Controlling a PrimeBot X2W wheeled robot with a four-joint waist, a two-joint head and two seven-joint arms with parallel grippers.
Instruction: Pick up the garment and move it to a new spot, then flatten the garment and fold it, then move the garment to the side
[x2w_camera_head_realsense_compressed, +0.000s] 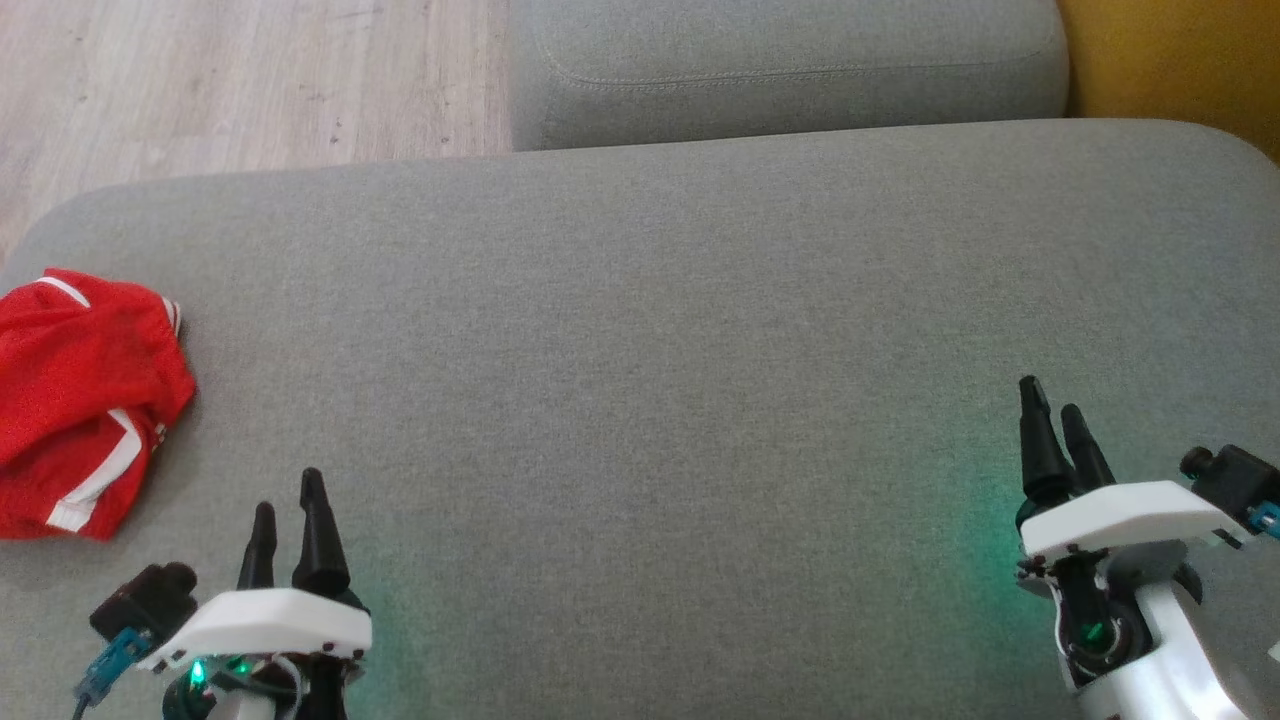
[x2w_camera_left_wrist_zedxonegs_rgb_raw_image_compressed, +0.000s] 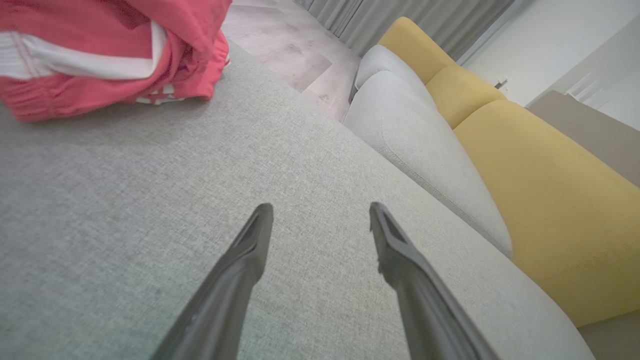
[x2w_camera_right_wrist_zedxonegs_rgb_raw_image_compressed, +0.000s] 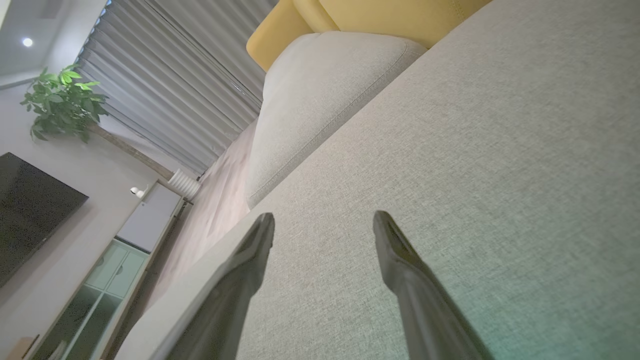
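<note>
A red garment (x2w_camera_head_realsense_compressed: 80, 400) with white stripes lies bunched at the left edge of the grey sofa seat (x2w_camera_head_realsense_compressed: 660, 330). In the left wrist view the red garment (x2w_camera_left_wrist_zedxonegs_rgb_raw_image_compressed: 100, 55) fills the upper left corner. My left gripper (x2w_camera_head_realsense_compressed: 288, 505) hovers at the lower left, just right of the garment and apart from it, open with nothing between its fingers (x2w_camera_left_wrist_zedxonegs_rgb_raw_image_compressed: 250, 240). At the lower right my right gripper (x2w_camera_head_realsense_compressed: 1052, 402) is open and empty, far from the garment, with bare grey fabric between its fingers (x2w_camera_right_wrist_zedxonegs_rgb_raw_image_compressed: 395, 250).
A second grey cushion (x2w_camera_head_realsense_compressed: 790, 70) lies beyond the seat's far edge, with a yellow cushion (x2w_camera_head_realsense_compressed: 1170, 60) at the far right. Wooden floor (x2w_camera_head_realsense_compressed: 240, 80) shows at the upper left. The right wrist view shows curtains (x2w_camera_right_wrist_zedxonegs_rgb_raw_image_compressed: 175, 75), a plant (x2w_camera_right_wrist_zedxonegs_rgb_raw_image_compressed: 62, 102) and a cabinet.
</note>
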